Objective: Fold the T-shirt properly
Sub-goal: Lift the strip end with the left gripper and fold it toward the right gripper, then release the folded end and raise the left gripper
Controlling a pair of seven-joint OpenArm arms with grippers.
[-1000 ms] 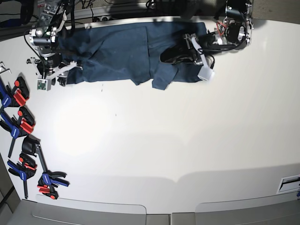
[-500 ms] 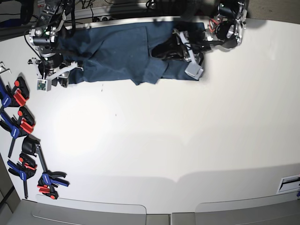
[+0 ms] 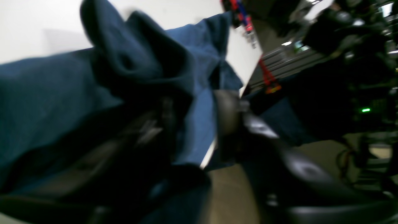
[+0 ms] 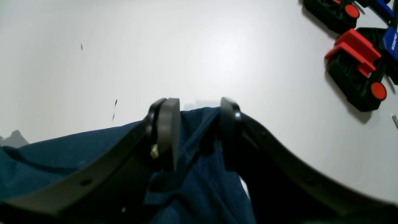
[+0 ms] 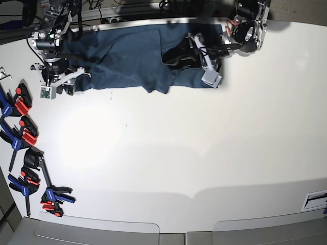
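**Watching for a snag along the far edge**

Looking down from the base view, I see the T-shirt [image 5: 133, 56] stretched along the far edge of the tabletop [image 5: 179, 153], rumpled near its middle. My right hand [image 4: 196, 124] has its fingers [image 4: 168, 130] standing part-way apart with a fold of cloth between them; I cannot tell whether they truly grip it. My left hand [image 3: 192, 124] is blurred, fingers spread around a loose hump of fabric. I judge the risk to be cloth catching on a finger as that arm lifts, dragging the fold undone, or pulling the shirt over the far edge. The clamps [image 5: 23, 132] lie well apart from the cloth.
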